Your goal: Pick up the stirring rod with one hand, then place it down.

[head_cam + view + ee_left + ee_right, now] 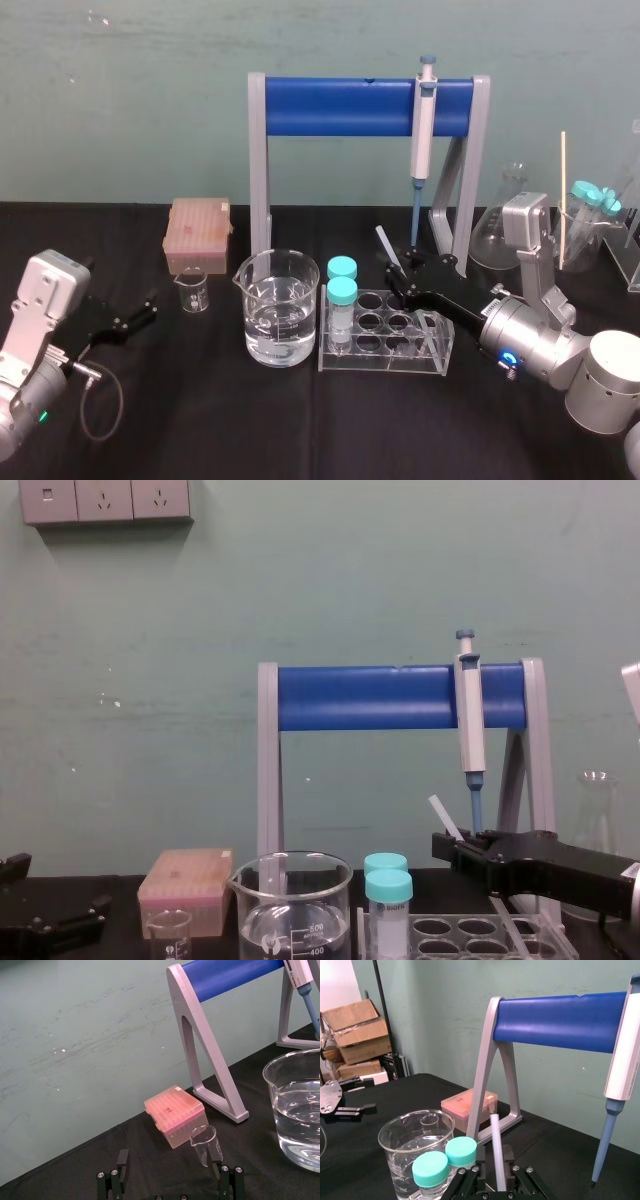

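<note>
— Jaws of the right black two-fingered gripper (pixel 402 277): closing on the long, thin, translucent white stirring rod (pixel 386 245). It is not yet gripped and tilted, upper end leaning toward the robot's left.
— Where is it, and why?
— It is at the clear plastic tube rack (pixel 385 345), to the right of the two teal-capped vials (pixel 342 285). Judged: pickup is just beginning, set-down not yet. In the chest view the lower end is seen reaching down at the rack top; contact cannot be told.
— Left arm?
— The left black gripper (pixel 135 315) is parked low at the left of the black desk (pixel 200 410), jaws spread wide, nothing held. Judged idle, since one hand is called for.
— Hazards?
— A large glass beaker of water (pixel 281 305) stands just left of the rack. A grey-and-blue pipette (pixel 424 120) hangs from the blue-barred grey stand (pixel 340 105) behind. Bare desk would be needed for laying the rod flat, as rolling is expected.
</note>
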Robot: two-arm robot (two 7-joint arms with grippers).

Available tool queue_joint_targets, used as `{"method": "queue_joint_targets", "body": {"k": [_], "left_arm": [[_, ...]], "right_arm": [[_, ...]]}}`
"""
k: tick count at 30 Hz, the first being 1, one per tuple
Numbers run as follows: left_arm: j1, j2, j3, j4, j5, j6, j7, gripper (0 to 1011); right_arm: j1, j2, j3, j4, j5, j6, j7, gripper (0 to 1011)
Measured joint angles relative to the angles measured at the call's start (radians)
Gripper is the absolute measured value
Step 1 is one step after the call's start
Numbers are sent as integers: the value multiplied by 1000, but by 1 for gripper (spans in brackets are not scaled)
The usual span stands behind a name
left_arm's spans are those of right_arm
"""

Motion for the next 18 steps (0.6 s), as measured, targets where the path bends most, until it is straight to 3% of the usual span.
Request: {"method": "queue_joint_targets", "body": {"k": [6,18], "left_arm": [[0,0,0,0,0,0,0,1000],[0,0,0,0,0,0,0,1000]], "right_arm": [[0,0,0,0,0,0,0,71],[-4,-2,9,-4,-7,-8,0,70]]}}
